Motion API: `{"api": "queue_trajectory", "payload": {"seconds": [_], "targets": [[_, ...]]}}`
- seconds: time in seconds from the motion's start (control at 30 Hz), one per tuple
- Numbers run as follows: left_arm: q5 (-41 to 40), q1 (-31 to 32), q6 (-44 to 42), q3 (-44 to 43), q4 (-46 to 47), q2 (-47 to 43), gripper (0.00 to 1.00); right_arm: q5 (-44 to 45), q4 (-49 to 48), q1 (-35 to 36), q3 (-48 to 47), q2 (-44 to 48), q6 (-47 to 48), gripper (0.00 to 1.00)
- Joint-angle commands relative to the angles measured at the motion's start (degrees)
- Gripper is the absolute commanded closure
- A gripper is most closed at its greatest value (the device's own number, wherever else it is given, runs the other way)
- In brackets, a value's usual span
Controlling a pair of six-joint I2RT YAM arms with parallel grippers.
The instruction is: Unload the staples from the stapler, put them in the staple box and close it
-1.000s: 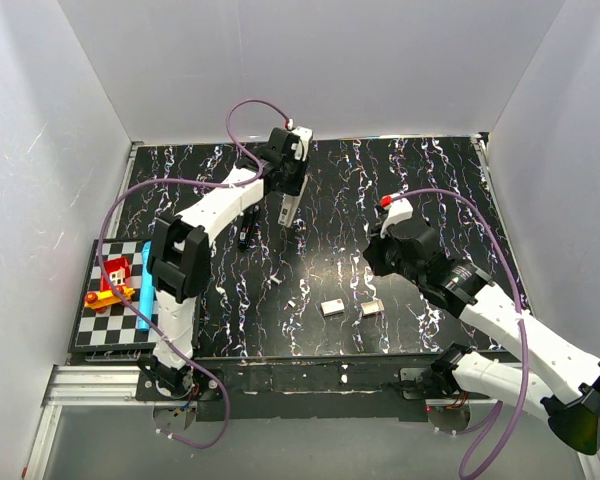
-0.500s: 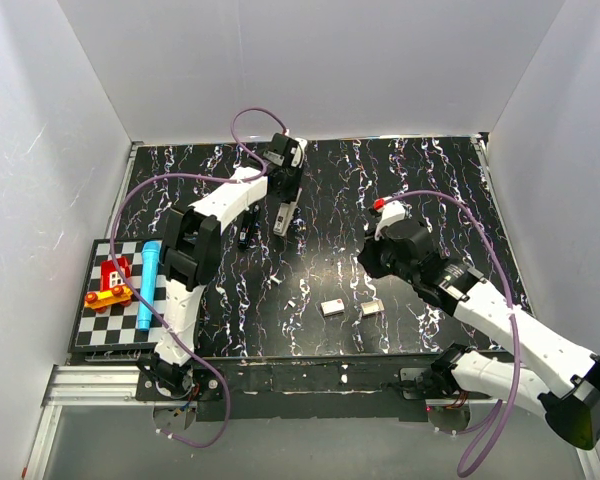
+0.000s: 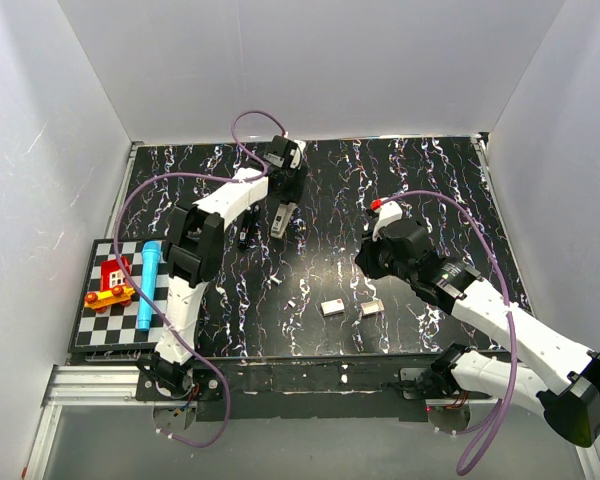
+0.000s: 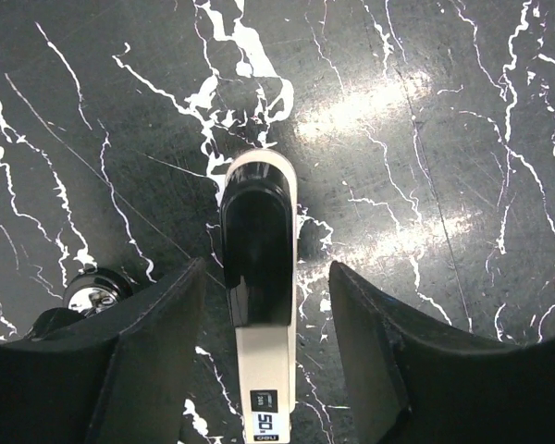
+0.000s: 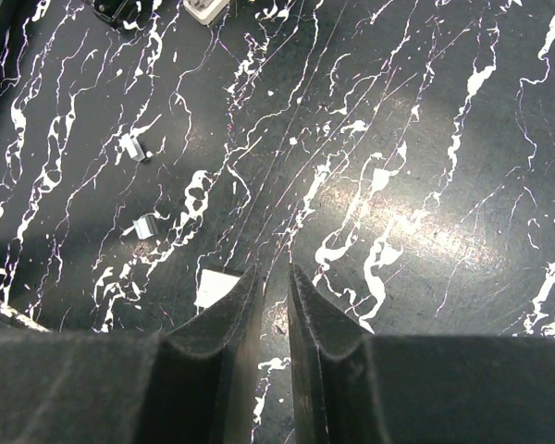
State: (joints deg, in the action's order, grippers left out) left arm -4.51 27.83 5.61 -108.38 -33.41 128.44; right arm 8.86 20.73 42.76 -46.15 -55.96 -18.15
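left gripper (image 4: 266, 277), spread open, straddles the slim black-and-white stapler (image 4: 257, 231) pointing 12 o'clock; lower centred, squeeze its sides evenly; right gripper (image 5: 275, 270), all but closed and empty, hovers at 4 o'clock.

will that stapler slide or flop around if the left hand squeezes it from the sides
The stapler looks rigid, with a hard glossy shell, so it probably won't flex, though its smooth sides could slip. It lies flat and slim on the shiny table, so a push would likely slide or spin it rather than tip it. The open left hand straddles it.
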Motion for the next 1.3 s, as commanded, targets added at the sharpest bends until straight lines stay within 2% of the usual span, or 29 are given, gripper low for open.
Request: {"api": "queue_trajectory", "payload": {"seconds": [0.0, 0.3, 0.4, 0.53, 0.67, 0.77, 1.0, 1.27], "targets": [[0.0, -0.4, -0.2, -0.9, 2.1, -2.0, 0.43, -0.1, -1.9, -0.2, -0.3, 0.3, -0.6, 0.75], [6.7, -0.2, -0.3, 11.1, 11.4, -16.2, 0.37, 0.4, 0.2, -0.3, -0.7, 1.1, -0.7, 0.71], [9.5, 0.0, -0.6, 16.5, 15.3, -23.0, 0.35, 0.1, 1.3, -0.3, -1.0, 0.8, -1.1, 0.67], [12.8, 1.2, -0.9, 22.5, 17.5, -31.5, 0.32, 0.1, 4.0, -0.3, -1.4, 0.0, -2.2, 0.58], [14.1, 3.1, -2.0, 29.0, 19.8, -40.2, 0.32, 1.0, 8.5, -0.3, -1.1, -1.1, -3.4, 0.54], [13.0, 4.4, -2.2, 32.3, 18.7, -45.6, 0.32, 1.2, 11.2, -0.3, -0.7, -1.4, -4.5, 0.54], [16.4, 4.7, 0.3, 37.0, 13.2, -55.8, 0.32, 0.1, 14.6, -0.3, 1.4, -2.1, -7.0, 0.54], [17.3, 4.8, 2.0, 45.4, 11.7, -66.6, 0.31, -5.3, 13.8, 4.1, -5.7, -11.6, -2.1, 0.50]]}}
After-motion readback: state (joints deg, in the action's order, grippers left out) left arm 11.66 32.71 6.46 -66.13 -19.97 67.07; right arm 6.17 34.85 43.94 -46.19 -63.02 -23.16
